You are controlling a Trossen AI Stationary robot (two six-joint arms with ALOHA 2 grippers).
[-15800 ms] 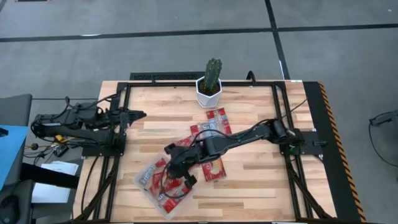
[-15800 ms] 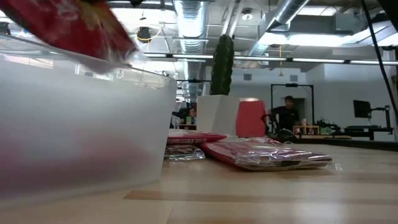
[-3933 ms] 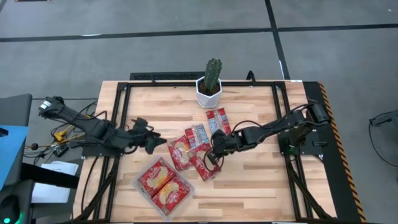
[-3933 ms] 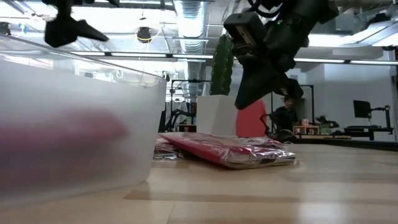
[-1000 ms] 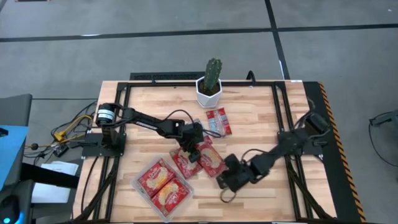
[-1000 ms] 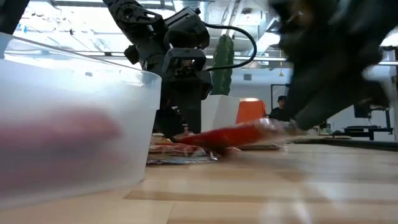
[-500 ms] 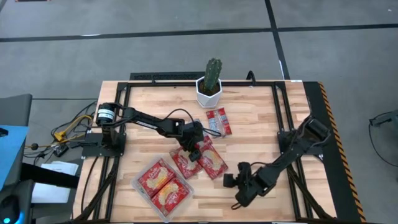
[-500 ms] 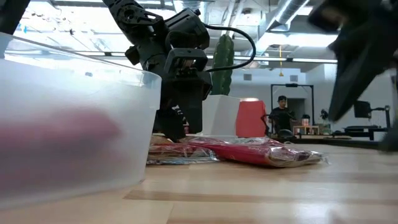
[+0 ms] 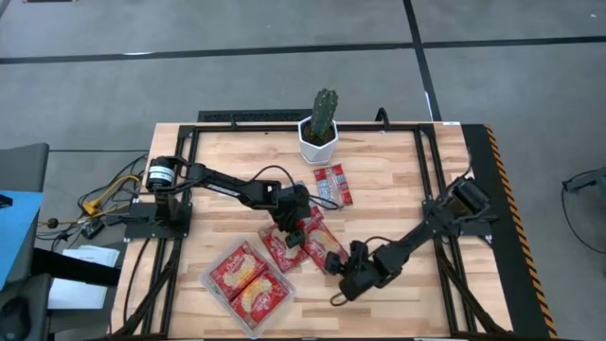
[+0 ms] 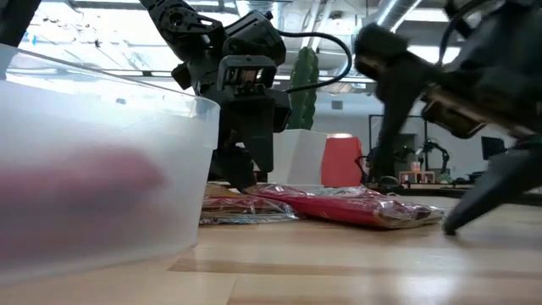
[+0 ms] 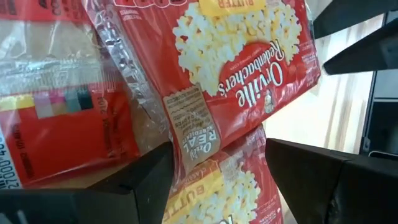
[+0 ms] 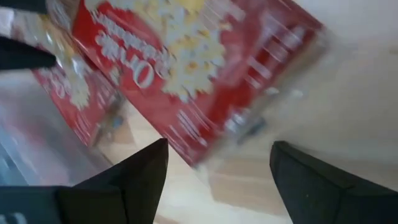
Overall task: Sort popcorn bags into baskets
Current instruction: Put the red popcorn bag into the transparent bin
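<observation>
While both claws stand open, empty, over loose popcorn bags (image 9: 322, 248), we note two bags inside the clear basket (image 9: 216, 286) beside the left claw (image 9: 295, 230); right claw (image 9: 347, 280) opposite.

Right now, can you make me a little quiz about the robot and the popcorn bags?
1. True or false: the clear tray already has popcorn bags in it.
2. Which gripper hangs over the loose bags in the middle of the table? A) left gripper B) right gripper C) neither
3. Fill in: the plant in the white pot at the back of the table is a ______.

Key
1. True; two big bags lie side by side inside.
2. A; the right gripper sits beside the pile, jaws open.
3. cactus.
</observation>
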